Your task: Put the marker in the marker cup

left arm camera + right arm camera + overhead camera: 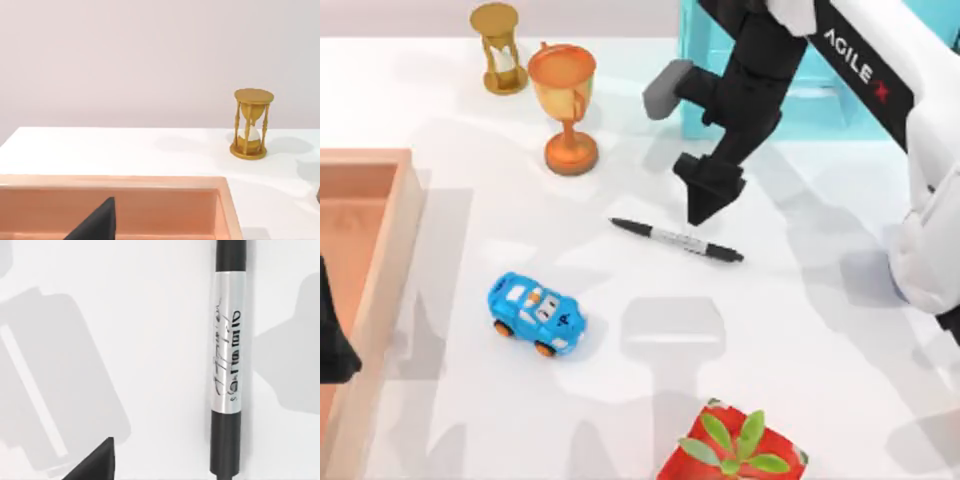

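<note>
The marker (677,240) is lying flat on the white worktop (800,330) near its middle, not yet lifted, so the whole job of carrying it to the marker cup is still ahead, as far as I can judge. No periwinkle holder is identifiable; a pale teal box (790,95) is standing at the far edge, partly behind the right arm. The right arm is reaching in from the upper right and pointing steeply downward, its right pincer (708,205) hanging just above the marker's middle without clearly touching it. In the right wrist view the marker's silver label band (227,342) is sitting close below the camera. Whether that pincer is spread or closed I cannot tell. The left pincer (332,345) is parked over the peach tray (390,260) at the left side; its spread is equally unreadable.
</note>
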